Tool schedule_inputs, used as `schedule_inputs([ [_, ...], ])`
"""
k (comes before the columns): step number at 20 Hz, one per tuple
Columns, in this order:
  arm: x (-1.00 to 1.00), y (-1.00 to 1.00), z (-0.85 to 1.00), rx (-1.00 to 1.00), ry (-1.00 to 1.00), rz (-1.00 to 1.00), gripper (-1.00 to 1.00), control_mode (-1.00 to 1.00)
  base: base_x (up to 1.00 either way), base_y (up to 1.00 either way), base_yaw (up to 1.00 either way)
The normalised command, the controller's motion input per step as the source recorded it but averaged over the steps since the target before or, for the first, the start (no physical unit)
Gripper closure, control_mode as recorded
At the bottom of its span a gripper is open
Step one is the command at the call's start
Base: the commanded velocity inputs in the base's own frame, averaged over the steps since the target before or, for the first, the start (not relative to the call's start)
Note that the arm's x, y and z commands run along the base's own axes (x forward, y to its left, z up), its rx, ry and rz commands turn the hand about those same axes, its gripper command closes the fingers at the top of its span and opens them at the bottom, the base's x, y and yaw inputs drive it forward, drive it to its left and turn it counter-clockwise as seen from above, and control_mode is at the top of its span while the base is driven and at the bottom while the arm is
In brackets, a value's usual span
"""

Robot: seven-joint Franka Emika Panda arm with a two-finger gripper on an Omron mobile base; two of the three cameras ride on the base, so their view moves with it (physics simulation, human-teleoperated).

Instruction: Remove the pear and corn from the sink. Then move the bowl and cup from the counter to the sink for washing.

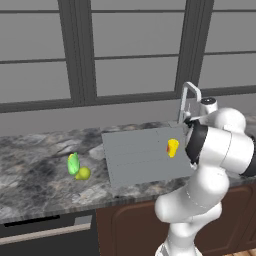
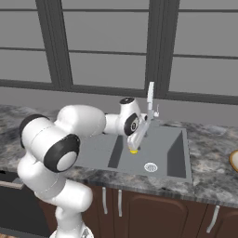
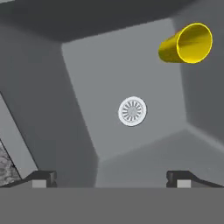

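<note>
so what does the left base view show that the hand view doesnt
Left base view alone: the corn and the pear side by side on the counter left of the sink, plus the faucet and the window. Hand view alone: the round drain, the basin floor and the open gripper over it. Both: the yellow cup, which the hand view shows standing in the basin.

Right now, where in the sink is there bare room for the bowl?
Basin floor around the drain is bare. The cup stands against one sink wall; the open gripper hangs above. Drainboard side also bare.
</note>
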Motion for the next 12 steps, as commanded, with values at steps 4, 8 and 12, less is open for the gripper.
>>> schedule_inputs([
  [4, -0.46, -0.24, 0.29, 0.04, 0.00, -0.30, -1.00, -1.00, 0.00, 0.00, 0.00],
  [8, -0.48, -0.23, 0.26, 0.01, 0.00, -0.29, -1.00, -1.00, 0.00, 0.00, 0.00],
  [12, -0.44, -0.28, 0.21, 0.00, -0.10, -0.22, -1.00, -1.00, 0.00, 0.00, 0.00],
])
